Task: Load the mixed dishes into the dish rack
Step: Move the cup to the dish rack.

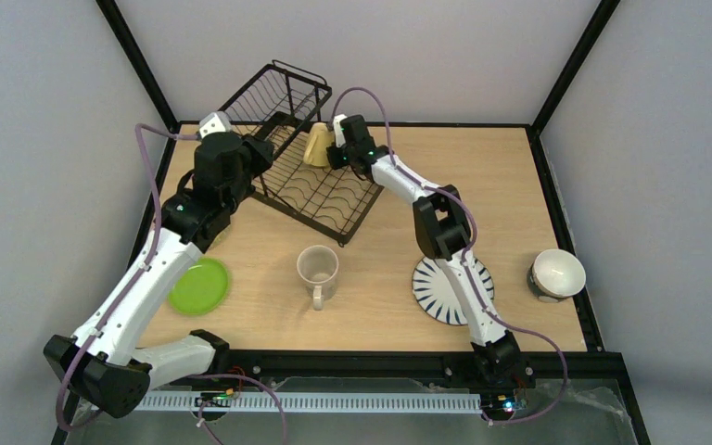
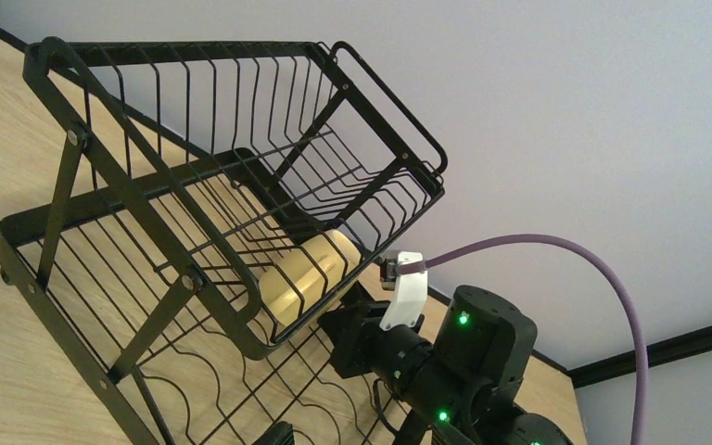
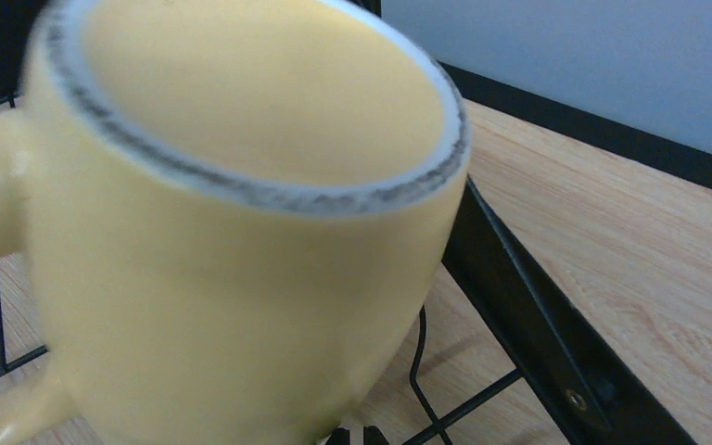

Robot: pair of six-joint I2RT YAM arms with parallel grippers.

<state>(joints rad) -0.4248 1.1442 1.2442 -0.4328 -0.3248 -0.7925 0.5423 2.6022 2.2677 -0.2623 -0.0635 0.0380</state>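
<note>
The black wire dish rack (image 1: 320, 199) stands at the back left, its raised basket (image 2: 241, 139) at the far end. My right gripper (image 1: 336, 148) is shut beside the yellow mug (image 1: 318, 146), with nothing between its fingers. The mug (image 3: 222, 232) rests bottom-up on the rack's wires, beside the basket. Seen through the basket wires, the mug (image 2: 311, 273) sits on the rack's base. My left gripper (image 1: 261, 156) stands open at the rack's left side with nothing in it. Both of its fingertips (image 2: 273, 436) show in the left wrist view.
On the table in front of the rack stand a beige mug (image 1: 317, 269), a lime-green plate (image 1: 198, 286) at the left, and a white plate with dark stripes (image 1: 450, 289) partly under my right arm. A small bowl (image 1: 556, 274) sits at the right edge.
</note>
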